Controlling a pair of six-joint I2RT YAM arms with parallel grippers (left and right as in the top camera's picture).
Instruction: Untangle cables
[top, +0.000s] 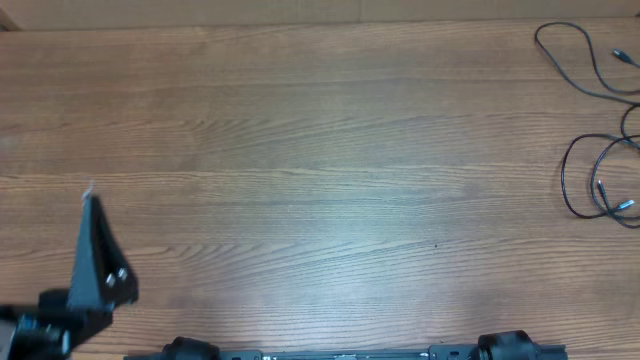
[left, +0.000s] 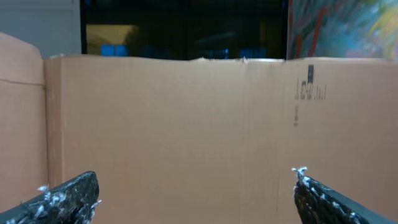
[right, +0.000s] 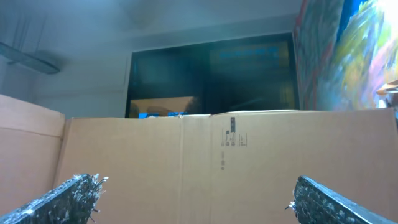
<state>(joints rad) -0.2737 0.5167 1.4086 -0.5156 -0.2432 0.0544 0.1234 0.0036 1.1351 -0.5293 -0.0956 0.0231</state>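
A wood-grain counter (top: 320, 180) fills the overhead view; thin black cables (top: 600, 186) lie directly on it at the far right edge; one curving strand above, looped strands below, partly cropped.

Left hand (left: 196, 182) open; right hand (right: 196, 188) open.

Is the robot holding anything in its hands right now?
No, nothing. The left gripper and right gripper are both open and empty; the cables lie apart on the table.
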